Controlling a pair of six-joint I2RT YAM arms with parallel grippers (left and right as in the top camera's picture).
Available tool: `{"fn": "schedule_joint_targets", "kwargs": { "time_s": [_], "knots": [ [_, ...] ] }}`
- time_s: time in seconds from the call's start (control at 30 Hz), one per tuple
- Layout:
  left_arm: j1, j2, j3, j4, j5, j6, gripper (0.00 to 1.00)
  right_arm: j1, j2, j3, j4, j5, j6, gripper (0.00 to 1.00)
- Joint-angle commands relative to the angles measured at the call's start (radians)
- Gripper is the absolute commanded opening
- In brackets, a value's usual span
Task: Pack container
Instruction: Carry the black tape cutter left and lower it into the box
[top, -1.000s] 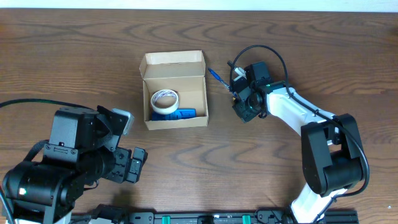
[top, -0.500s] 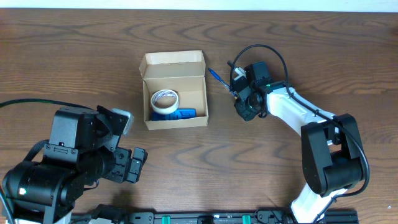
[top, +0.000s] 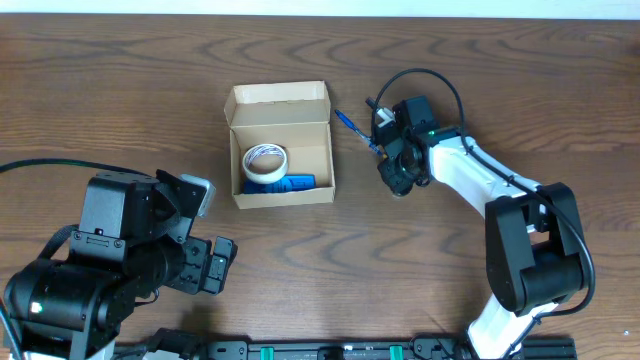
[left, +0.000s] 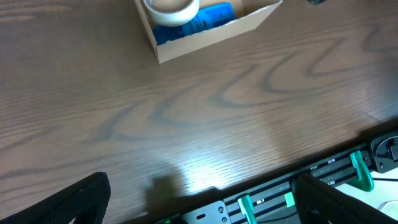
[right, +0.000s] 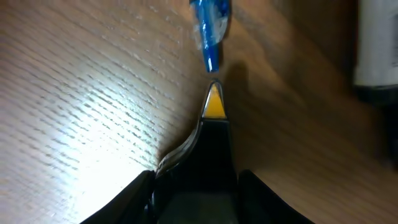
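Pointing at one blue pen (right: 210, 31), the right gripper (right: 214, 106) has its two fingers closed on one black object with a yellow end. The pen end lies just ahead of this yellow end; I cannot tell if they touch. The left gripper (left: 208, 208) is spread wide and holds nothing: its two dark fingers (left: 78, 202) show only at the lower corners of the left wrist view. The overhead view shows both arms and one container (top: 281, 198), which stands on the wooden table (top: 420, 260) left of the right gripper, with the pen on the table between them. The container is a small tan cardboard box with plain sides. It is open, and its flap lid stands up at the far side. Inside are one white tape roll (top: 265, 160) and one blue object (top: 295, 183), touching each other at the near wall. The left wrist view and the overhead view show one black rail (left: 280, 199) with green clips at the table edge, and only the right wrist view shows the yellow end.
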Motion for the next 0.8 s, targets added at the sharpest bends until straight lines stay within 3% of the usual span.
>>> {"fn": "schedule_joint_targets", "kwargs": {
  "time_s": [0.0, 0.27, 0.47, 0.63, 0.77],
  "knots": [
    [0.002, -0.001, 0.016, -0.004, 0.006, 0.018, 0.95, 0.004, -0.013, 0.094, -0.034, -0.001, 0.033, 0.35],
    [0.002, -0.001, 0.016, -0.004, 0.006, 0.018, 0.96, 0.027, -0.027, 0.358, -0.24, -0.004, 0.129, 0.35],
    [0.002, -0.001, 0.016, -0.004, 0.006, 0.018, 0.95, 0.129, -0.027, 0.597, -0.382, -0.005, 0.215, 0.35],
    [0.002, -0.001, 0.016, -0.004, 0.006, 0.018, 0.95, 0.254, -0.027, 0.718, -0.394, -0.004, 0.298, 0.32],
    [0.002, -0.001, 0.016, -0.003, 0.006, 0.018, 0.95, 0.347, -0.022, 0.703, -0.371, 0.002, 0.415, 0.3]
  ]
}}
